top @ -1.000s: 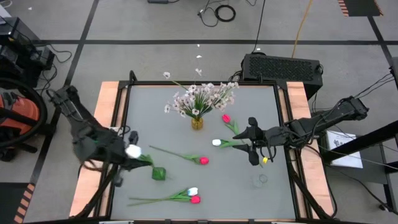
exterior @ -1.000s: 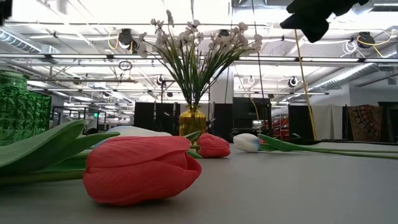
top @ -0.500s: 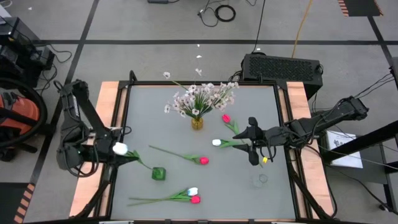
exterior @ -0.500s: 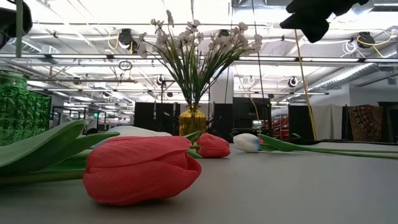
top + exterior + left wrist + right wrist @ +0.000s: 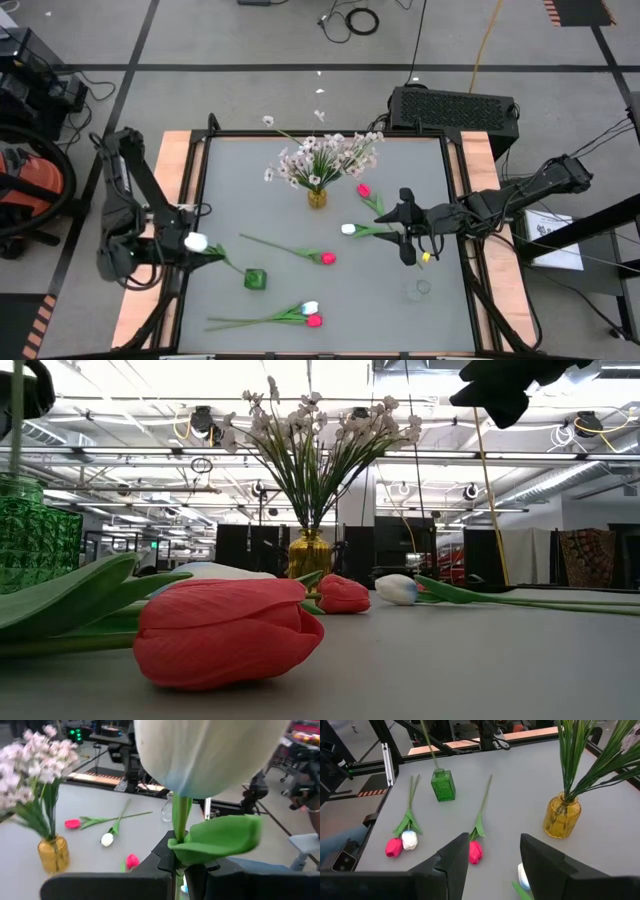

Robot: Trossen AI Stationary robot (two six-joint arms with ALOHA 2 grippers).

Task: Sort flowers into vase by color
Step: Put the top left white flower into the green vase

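My left gripper [image 5: 186, 246] is raised near the table's left edge and shut on a white tulip [image 5: 195, 241]. Its bloom [image 5: 210, 755] points up. The thin stem [image 5: 427, 742] slants down into the mouth of the green glass vase [image 5: 255, 279]. My right gripper [image 5: 400, 228] hangs open above a white tulip [image 5: 348, 229] and a pink tulip [image 5: 363, 189], touching nothing. Another pink tulip [image 5: 327, 258] lies at mid-table. A white and pink pair [image 5: 311, 314] lies near the near edge. The pale sprays [image 5: 325, 155] stand in the yellow vase [image 5: 317, 197]. My left gripper pinches the white tulip's stem [image 5: 180, 817] between its two fingers, just below the bloom and beside a green leaf [image 5: 217, 840]. The fingers come about level from the table's left side and lie across the stem. The tulip is lifted, bloom up, its lower end in the green vase [image 5: 443, 785].
A small clear glass vase [image 5: 420, 290] stands near the table's right near corner. Wooden rails run along the left [image 5: 170, 160] and right [image 5: 480, 160] table edges. The pink tulip [image 5: 225, 630] fills the low view's foreground.
My left gripper has swung toward the table's left edge, still shut on the white tulip. The bloom has moved left, away from the green vase. The stem now slants more, and its lower end has stayed at the vase.
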